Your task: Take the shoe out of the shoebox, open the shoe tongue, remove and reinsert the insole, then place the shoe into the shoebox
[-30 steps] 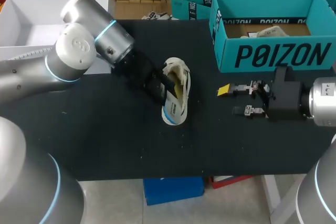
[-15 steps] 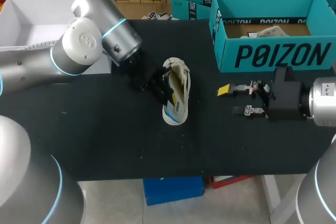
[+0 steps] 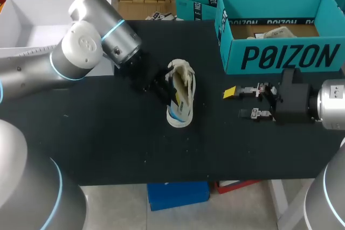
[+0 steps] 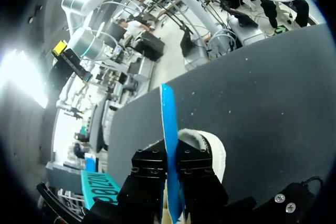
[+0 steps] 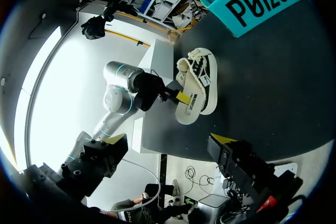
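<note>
From above, my left claw [image 3: 168,91] is at the shoe [image 3: 182,98], which lies on the black table [image 3: 108,138], out of the shoebox [image 3: 280,52]. My right claw [image 3: 237,103] waits nearby, its fingers apart. In the left wrist view, the claw's fingers [image 4: 149,167] pinch the blue insole [image 4: 169,124] from both sides. In the right wrist view, the shoe lies well ahead of my right claw.
</note>
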You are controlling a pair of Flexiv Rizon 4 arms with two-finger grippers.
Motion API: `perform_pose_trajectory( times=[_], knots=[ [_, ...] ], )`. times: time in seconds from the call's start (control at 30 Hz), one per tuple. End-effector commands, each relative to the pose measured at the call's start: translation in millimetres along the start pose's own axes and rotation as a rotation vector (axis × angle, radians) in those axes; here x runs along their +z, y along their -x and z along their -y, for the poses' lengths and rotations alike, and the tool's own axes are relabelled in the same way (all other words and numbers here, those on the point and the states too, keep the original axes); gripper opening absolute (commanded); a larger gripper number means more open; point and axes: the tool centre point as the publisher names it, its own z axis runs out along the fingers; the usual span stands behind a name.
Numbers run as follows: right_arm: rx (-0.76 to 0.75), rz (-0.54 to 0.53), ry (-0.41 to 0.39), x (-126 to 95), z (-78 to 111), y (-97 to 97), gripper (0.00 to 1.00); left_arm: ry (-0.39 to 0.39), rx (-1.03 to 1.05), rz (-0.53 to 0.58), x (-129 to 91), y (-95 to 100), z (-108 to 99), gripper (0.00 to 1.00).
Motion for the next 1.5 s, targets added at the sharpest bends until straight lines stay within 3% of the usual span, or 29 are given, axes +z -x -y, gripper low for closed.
perform_pose_trajectory(
  times=[0.03, 0.77, 1.5],
  knots=[
    [0.0, 0.001, 0.0, 0, -0.1, -0.1, 1.0, 0.025, 0.006, 0.002, -1, 1.6, 0, 0.0],
    [0.0, 0.001, 0.0, 0, -0.1, -0.1, 1.0, 0.089, -0.032, -0.019, -4, -8.7, -10, 0.0],
    [0.0, 0.001, 0.0, 0, -0.1, -0.1, 1.0, 0.041, 0.019, 0.137, -11, 22.0, 32, 0.0]
  ],
)
